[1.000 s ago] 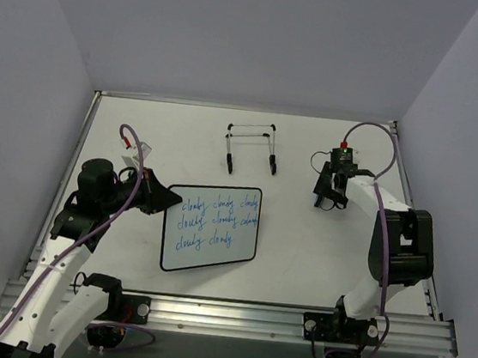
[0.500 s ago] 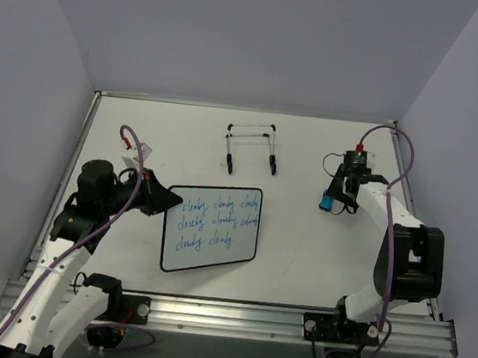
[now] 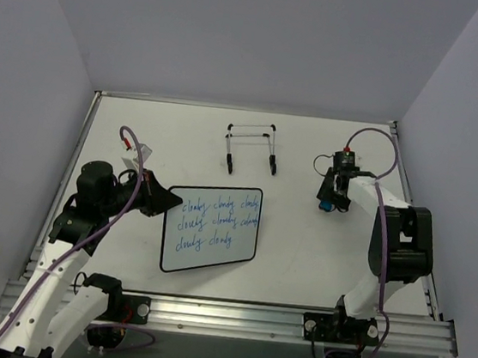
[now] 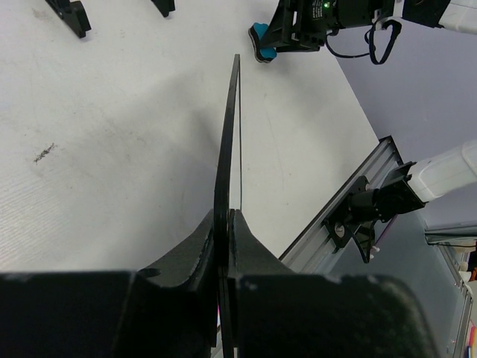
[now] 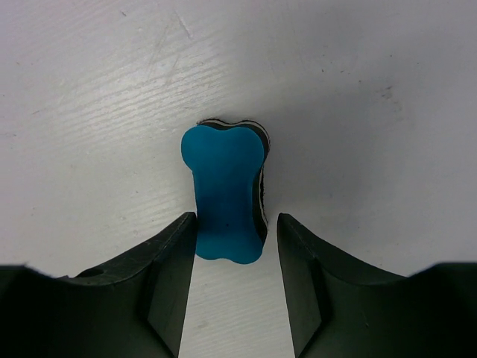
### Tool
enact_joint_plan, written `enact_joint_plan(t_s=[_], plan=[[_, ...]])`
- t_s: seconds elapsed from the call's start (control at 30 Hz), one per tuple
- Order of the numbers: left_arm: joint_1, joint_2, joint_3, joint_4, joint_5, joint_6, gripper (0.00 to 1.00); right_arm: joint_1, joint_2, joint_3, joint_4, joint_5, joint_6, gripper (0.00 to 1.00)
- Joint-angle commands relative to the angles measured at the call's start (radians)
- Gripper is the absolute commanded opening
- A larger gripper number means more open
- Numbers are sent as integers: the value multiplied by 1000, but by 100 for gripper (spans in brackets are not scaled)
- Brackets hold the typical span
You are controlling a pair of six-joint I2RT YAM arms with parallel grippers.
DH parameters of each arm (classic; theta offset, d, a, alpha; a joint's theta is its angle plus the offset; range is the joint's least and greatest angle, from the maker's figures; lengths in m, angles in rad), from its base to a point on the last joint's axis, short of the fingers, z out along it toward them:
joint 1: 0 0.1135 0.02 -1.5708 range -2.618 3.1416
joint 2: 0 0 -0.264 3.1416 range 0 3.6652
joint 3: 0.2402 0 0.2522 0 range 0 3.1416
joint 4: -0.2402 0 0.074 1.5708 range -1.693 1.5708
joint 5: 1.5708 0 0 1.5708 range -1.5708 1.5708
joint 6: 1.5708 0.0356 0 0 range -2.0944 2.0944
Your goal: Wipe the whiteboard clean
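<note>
The whiteboard (image 3: 211,228), black-framed with three lines of blue handwriting, is held up in the air near the table's middle. My left gripper (image 3: 164,200) is shut on its left edge; in the left wrist view (image 4: 226,224) the board (image 4: 227,142) shows edge-on between the fingers. The blue eraser (image 3: 328,204) lies flat on the table at the right. My right gripper (image 3: 333,197) is open and straddles it; in the right wrist view (image 5: 234,231) the eraser (image 5: 223,190) touches the left finger (image 5: 168,268), with a gap to the right finger.
A thin wire easel stand (image 3: 251,148) stands at the back centre. A raised rim (image 3: 247,107) bounds the table at the back, and an aluminium rail (image 3: 224,314) runs along the near edge. Purple walls close in both sides.
My right arm swung out to the right, then came back and settled over the eraser. The left gripper and the whiteboard have not moved.
</note>
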Motion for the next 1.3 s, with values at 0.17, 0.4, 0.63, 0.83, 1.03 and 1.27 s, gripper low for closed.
enact_joint_plan(t_s=[0.17, 0.4, 0.63, 0.83, 1.03, 1.27], plan=[[-6, -6, 20, -3, -36, 63, 2, 16, 23, 44, 7, 29, -2, 43], [-7, -6, 18, 0, -32, 61, 2, 18, 38, 67, 0, 46, -8, 43], [-10, -2, 18, 8, -24, 61, 2, 12, 38, 47, 30, 36, 15, 43], [-15, 4, 18, 8, -19, 61, 2, 10, -31, 31, 66, 18, 58, 47], [-17, 1, 18, 9, -18, 61, 2, 1, -49, 20, 78, 26, 95, 47], [-21, -9, 18, 5, -19, 61, 2, -7, -71, -35, 109, 104, 182, 48]])
